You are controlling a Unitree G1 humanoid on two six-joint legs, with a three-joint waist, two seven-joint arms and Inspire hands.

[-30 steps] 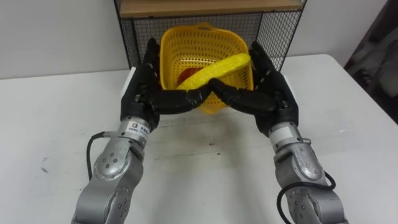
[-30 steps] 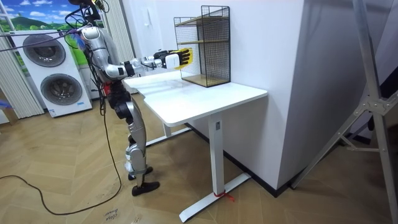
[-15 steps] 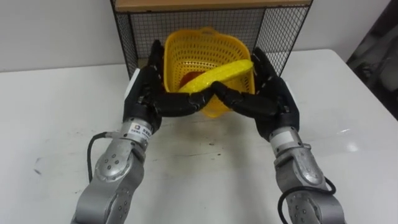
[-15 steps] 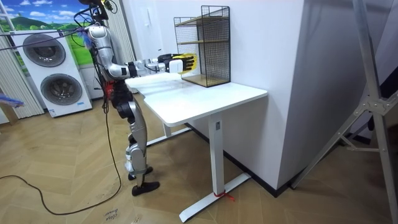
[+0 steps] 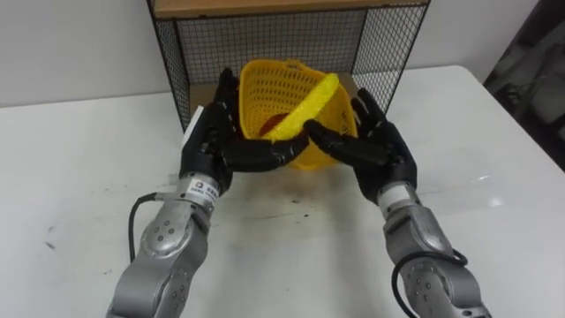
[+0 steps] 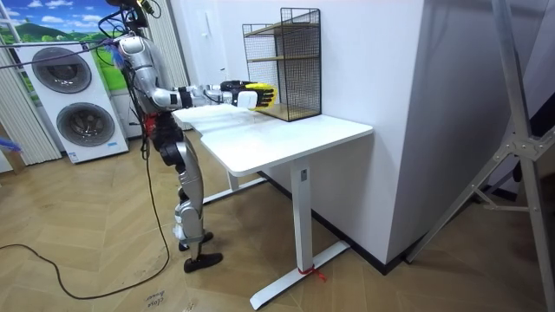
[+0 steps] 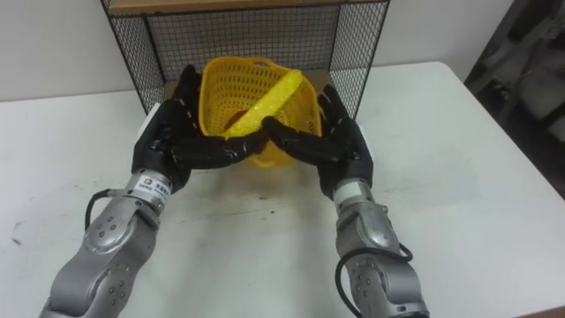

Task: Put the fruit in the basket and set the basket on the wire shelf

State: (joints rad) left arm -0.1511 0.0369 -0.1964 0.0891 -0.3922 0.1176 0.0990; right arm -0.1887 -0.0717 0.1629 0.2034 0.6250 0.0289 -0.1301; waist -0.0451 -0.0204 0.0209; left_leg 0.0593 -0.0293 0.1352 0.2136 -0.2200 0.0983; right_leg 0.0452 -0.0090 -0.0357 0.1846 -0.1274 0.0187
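A yellow mesh basket (image 5: 284,81) is carried between my two hands just above the white table (image 5: 494,177), at the mouth of the black wire shelf's (image 5: 265,37) bottom level. A banana (image 5: 306,108) leans across the basket, and a red fruit (image 5: 275,124) shows beneath it. My left hand (image 5: 210,141) lies flat against the basket's left side, and my right hand (image 5: 381,146) presses the right side. Fingers are straight and the thumbs reach under the front. In the room view I stand at the table's long side with both arms stretched toward the shelf (image 6: 286,61).
A wooden board (image 5: 282,7) roofs the shelf's bottom level, with mesh walls (image 5: 384,40) close on either side of the basket. The table (image 6: 286,130) spreads wide on both sides. Washing machines (image 6: 65,104) stand behind me in the room view.
Both hands have carried the basket forward toward the shelf's bottom opening, and it looks smaller and farther away. In the room view my arms reach further out over the table.
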